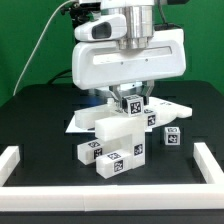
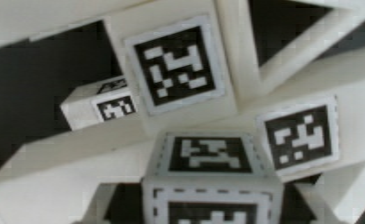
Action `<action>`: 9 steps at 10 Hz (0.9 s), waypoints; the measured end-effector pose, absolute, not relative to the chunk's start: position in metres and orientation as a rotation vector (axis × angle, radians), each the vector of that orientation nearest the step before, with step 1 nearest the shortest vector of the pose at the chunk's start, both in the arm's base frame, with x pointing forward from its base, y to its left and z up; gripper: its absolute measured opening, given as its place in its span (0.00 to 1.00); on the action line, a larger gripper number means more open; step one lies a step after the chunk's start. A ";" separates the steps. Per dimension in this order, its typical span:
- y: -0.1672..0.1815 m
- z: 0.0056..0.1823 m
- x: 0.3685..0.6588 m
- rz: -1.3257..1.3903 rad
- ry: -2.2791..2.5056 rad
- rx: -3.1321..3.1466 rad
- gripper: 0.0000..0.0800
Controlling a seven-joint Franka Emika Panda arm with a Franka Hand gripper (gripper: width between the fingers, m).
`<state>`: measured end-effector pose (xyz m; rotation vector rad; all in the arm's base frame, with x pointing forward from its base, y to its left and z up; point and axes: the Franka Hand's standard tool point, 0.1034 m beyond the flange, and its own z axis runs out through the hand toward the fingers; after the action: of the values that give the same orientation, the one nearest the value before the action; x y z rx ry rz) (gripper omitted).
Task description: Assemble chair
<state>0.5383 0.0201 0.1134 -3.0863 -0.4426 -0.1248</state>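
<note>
Exterior view puts my gripper (image 1: 131, 97) straight above the chair (image 1: 118, 140) parts clustered on the black table (image 1: 40, 120), an upright tagged block (image 1: 131, 104) right beneath my fingertips, and my jaws grip it.

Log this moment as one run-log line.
arm: gripper low over chair parts | jaws: closed on tagged block | parts: clustered on black table, tags visible | hold: confirmed
</note>
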 end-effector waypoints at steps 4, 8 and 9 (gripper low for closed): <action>0.021 0.113 0.538 -0.119 0.076 -3.099 0.35; 0.022 0.113 0.539 -0.093 0.911 -2.935 0.36; 0.022 0.113 0.539 -0.088 1.013 -2.894 0.36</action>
<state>0.5389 0.0223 0.1125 -2.8938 1.0133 -0.0879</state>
